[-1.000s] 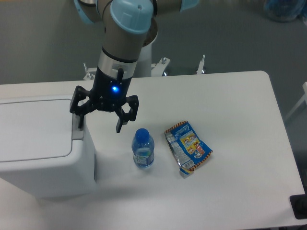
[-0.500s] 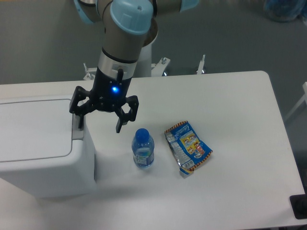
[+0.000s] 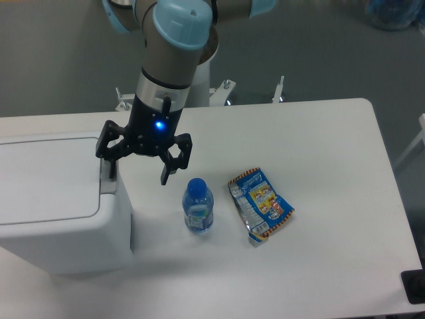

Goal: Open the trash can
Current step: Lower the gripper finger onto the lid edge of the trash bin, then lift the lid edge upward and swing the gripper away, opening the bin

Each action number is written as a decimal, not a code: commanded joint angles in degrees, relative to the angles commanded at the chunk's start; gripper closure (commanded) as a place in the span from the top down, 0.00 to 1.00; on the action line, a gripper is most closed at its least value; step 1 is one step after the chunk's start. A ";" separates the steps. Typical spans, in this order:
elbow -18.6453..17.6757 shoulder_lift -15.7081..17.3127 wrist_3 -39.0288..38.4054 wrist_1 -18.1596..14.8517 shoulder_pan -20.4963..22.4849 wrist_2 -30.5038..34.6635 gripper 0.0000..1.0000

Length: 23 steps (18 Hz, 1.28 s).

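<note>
Nothing moved: end effector [image 3: 137, 171] spread beside trash can [image 3: 60, 199] tab.

Before you, a white worktop [image 3: 319, 133] carries two stray items. A small water bottle [image 3: 198, 206] with a blue cap and a blue-and-white label sits near the middle. Just beside it, on your camera's right and not touching it, a crinkled snack packet [image 3: 260, 204] lies flat, blue with an orange edge and cartoon printing on its face, set at a slant. Behind the worktop's far edge you can see small metal fittings [image 3: 281, 88] against a grey floor [image 3: 332, 53]. A dark object [image 3: 414, 287] pokes in at the lower right corner, too cropped to identify.
</note>
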 joint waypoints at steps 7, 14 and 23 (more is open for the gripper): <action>0.09 -0.35 0.09 0.00 0.00 0.00 1.00; 2.27 0.87 0.00 -0.17 0.44 -0.18 1.00; 5.89 5.36 15.08 0.09 18.43 1.84 1.00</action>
